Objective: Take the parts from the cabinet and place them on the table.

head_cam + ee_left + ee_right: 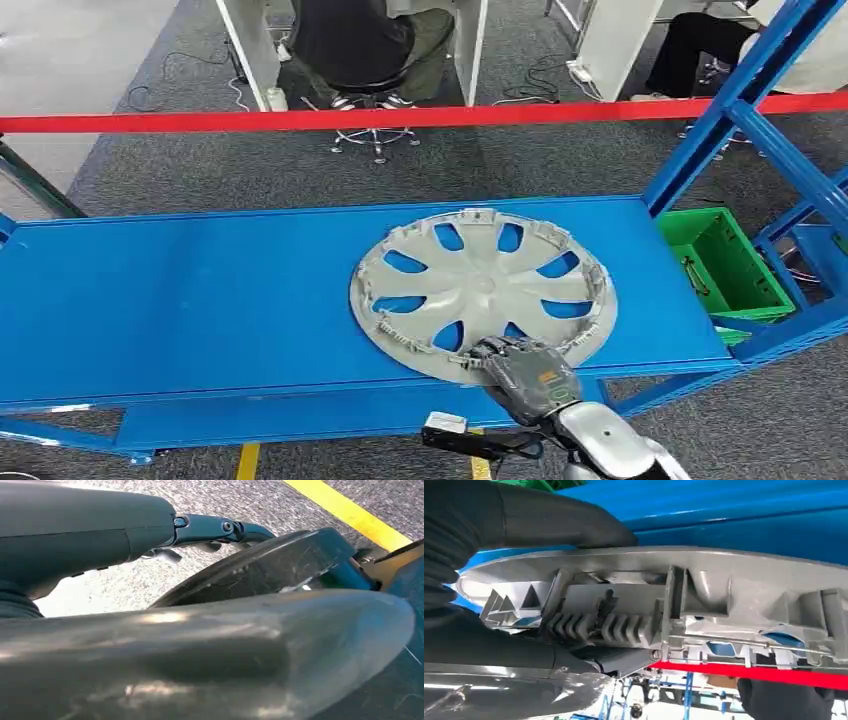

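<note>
Head view: blue shelf (200, 290) across mid-frame, grey carpet and a red bar beyond. We log one silver hubcap (483, 293) lying flat, inner side up, right of centre; our right hand (520, 372) grips its near rim at lower centre.

Left wrist view: the left hand's state we cannot tell.

Right wrist view: thumb and fingers (574, 527) clamp the hubcap rim (704, 580) edge-on.
</note>
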Robot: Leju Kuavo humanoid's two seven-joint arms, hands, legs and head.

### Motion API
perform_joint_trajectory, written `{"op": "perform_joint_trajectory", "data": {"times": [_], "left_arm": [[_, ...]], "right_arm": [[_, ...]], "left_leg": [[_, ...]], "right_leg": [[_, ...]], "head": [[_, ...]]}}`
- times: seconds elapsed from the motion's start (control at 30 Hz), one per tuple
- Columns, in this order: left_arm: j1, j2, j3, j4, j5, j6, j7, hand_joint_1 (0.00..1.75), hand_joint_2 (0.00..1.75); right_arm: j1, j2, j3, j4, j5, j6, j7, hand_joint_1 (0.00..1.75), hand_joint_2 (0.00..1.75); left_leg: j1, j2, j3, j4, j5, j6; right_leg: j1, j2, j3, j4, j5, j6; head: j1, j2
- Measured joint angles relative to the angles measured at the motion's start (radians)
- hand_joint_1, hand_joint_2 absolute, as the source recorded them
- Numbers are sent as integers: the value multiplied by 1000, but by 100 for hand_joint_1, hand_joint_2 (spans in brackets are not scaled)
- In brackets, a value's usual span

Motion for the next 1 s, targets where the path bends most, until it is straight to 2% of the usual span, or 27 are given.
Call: {"op": "perform_joint_trajectory", "data": {"times": [0.3,0.47,0.8,1.0], "left_arm": [[1,0,0,0,-2,-1,-3,0,0],[1,-2,0,0,0,1,3,0,0],[6,-13,1,0,10,14,-11,0,0],[10,-14,5,0,16,9,-30,0,0]], "right_arm": [[13,2,-3,-30,-11,-7,-4,175,175],[31,5,-21,-65,-29,-39,-7,175,175],[98,39,-154,-272,-75,-113,-10,175,175],[127,47,-198,-349,-76,-141,-21,175,175]], "left_leg": [[0,0,0,0,0,0],[0,0,0,0,0,0],[0,-1,-3,0,0,0],[0,-1,-3,0,0,0]], "right_leg": [[0,-1,1,0,0,0],[0,-1,0,0,0,0],[0,0,4,0,0,0],[0,-1,3,0,0,0]], "head": [[0,0],[0,0],[0,0],[0,0]]}}
